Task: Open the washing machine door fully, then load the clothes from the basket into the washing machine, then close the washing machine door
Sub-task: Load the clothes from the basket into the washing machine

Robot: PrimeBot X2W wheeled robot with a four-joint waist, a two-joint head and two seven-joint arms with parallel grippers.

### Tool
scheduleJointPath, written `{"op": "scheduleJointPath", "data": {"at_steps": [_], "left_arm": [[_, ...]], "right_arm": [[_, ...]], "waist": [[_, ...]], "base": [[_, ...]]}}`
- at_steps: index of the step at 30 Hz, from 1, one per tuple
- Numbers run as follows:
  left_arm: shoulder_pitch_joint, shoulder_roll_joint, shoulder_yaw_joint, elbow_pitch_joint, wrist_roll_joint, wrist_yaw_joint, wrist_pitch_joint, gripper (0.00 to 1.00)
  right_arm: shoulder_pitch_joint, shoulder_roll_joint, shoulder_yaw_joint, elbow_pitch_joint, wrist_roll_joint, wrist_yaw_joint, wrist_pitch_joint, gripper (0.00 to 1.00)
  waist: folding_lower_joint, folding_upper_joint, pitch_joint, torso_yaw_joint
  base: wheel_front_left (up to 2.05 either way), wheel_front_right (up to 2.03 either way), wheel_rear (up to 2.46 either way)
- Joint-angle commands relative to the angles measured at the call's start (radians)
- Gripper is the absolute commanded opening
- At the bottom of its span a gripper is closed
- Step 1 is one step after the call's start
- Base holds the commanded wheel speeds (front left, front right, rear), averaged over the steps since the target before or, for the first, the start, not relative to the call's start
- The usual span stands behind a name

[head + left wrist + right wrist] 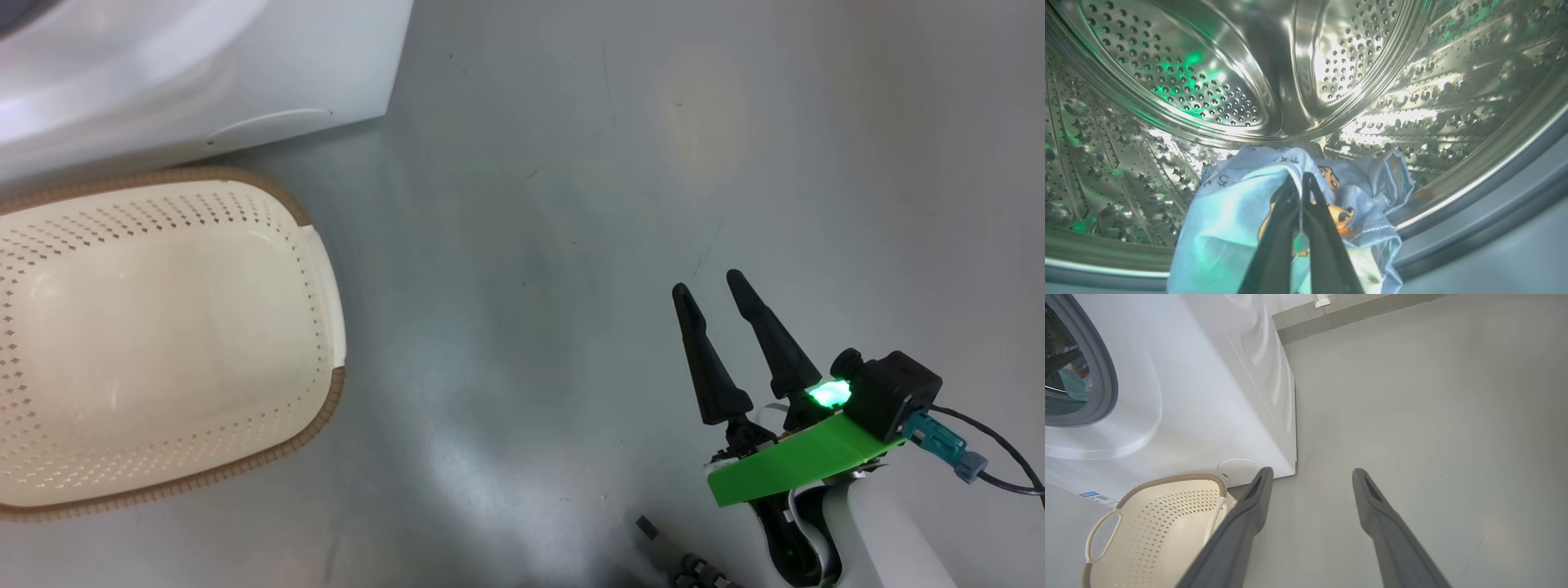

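Note:
Inside the steel perforated drum (1188,81) of the washing machine (1208,396), my left gripper (1301,177) is shut on the clothes (1229,212). They are light-blue fabric printed with orange-brown cartoon figures, hanging low at the drum's mouth. The cream basket (163,327) stands on the floor in front of the machine (245,65), and its inside is bare. My right gripper (707,284) hangs open over the floor to the right of the basket (1167,522), its fingers (1249,514) wide apart and holding nothing. The washing machine door is out of view.
The grey rubber gasket (1106,375) rings the machine's opening. Grey floor (571,204) spreads to the right of the machine and basket. A wall base (1355,314) runs behind the machine. A cable (996,457) trails from my right wrist.

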Motion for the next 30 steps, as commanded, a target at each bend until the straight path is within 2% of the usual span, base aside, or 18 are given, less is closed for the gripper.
{"op": "scheduleJointPath", "data": {"at_steps": [1, 4, 10, 20, 22, 23, 24, 30], "left_arm": [[-0.015, 0.046, -0.009, 0.005, 0.004, -0.002, -0.002, 0.0], [-0.041, 0.055, -0.048, 0.018, -0.013, -0.002, -0.002, 0.0], [-0.087, 0.079, -0.033, 0.007, -0.007, -0.002, -0.002, 0.0], [-0.072, 0.057, -0.055, 0.072, 0.003, -0.002, -0.002, 0.0], [-0.073, 0.049, -0.074, 0.117, -0.003, -0.002, -0.002, 0.47], [-0.078, 0.046, -0.083, 0.13, -0.006, -0.002, -0.002, 0.94], [-0.083, 0.043, -0.09, 0.141, -0.013, -0.002, -0.002, 1.0], [-0.109, 0.037, -0.133, 0.179, -0.049, -0.002, -0.002, 1.0]], "right_arm": [[0.016, 0.0, 0.02, -0.02, 0.009, 0.003, -0.012, 1.0], [0.016, 0.0, 0.021, -0.019, 0.01, 0.003, -0.012, 1.0], [0.013, 0.0, 0.032, -0.014, 0.013, 0.003, -0.012, 1.0], [0.017, 0.0, 0.042, -0.007, 0.008, 0.003, -0.012, 1.0], [0.021, 0.0, 0.041, -0.007, 0.008, 0.003, -0.012, 1.0], [0.023, 0.0, 0.041, -0.006, 0.008, 0.003, -0.012, 1.0], [0.024, 0.0, 0.04, -0.006, 0.008, 0.003, -0.012, 1.0], [0.025, 0.0, 0.036, -0.008, 0.009, 0.003, -0.012, 1.0]], "waist": [[0.0, 0.0, 0.001, 0.001], [0.0, 0.0, 0.001, 0.004], [0.0, 0.0, -0.007, 0.0], [0.0, 0.0, -0.023, -0.014], [0.0, 0.0, -0.028, -0.016], [0.0, 0.0, -0.029, -0.017], [0.0, 0.0, -0.03, -0.017], [0.0, 0.0, -0.034, -0.014]], "base": [[0.0, 0.0, 0.0], [0.0, 0.0, 0.0], [0.0, 0.0, 0.0], [0.0, 0.0, 0.0], [0.0, 0.0, 0.0], [0.0, 0.0, 0.0], [0.0, 0.0, 0.0], [0.0, 0.0, 0.0]]}}
